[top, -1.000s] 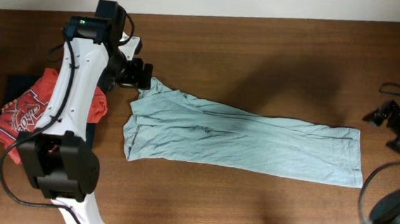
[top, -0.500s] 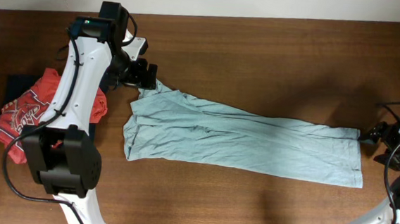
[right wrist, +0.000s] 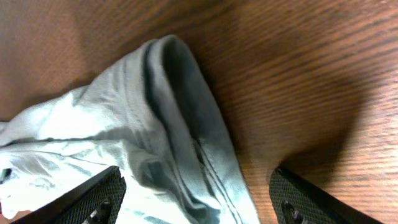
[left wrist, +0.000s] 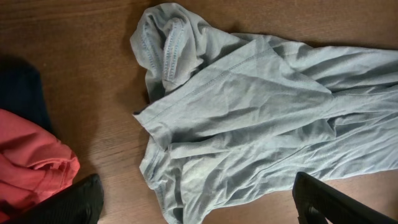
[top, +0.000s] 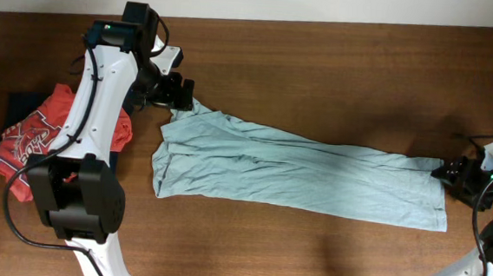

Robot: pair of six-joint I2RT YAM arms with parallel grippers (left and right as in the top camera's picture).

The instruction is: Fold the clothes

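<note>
T-shirt (top: 296,172) lies stretched long across the table (top: 321,65), a gripper at each end, nothing gripped.

The tee is pale grey-teal and plain, with no print or label visible. It lies flat and wrinkled, running from upper left to lower right, with one sleeve bunched up at the top-left corner. The left gripper (top: 178,94) hangs over that bunched corner with its jaws spread wide and only cloth and wood below them. The right gripper (top: 447,172) sits at the far hem corner, jaws also apart. In its wrist view the rolled hem edge lies between them but isn't pinched. The red shirt (top: 33,136) is crumpled at the left table edge, well clear of the tee. It has white lettering, too creased to read from here. It rests on a navy garment (top: 23,102), part of which sticks out behind it.
</note>
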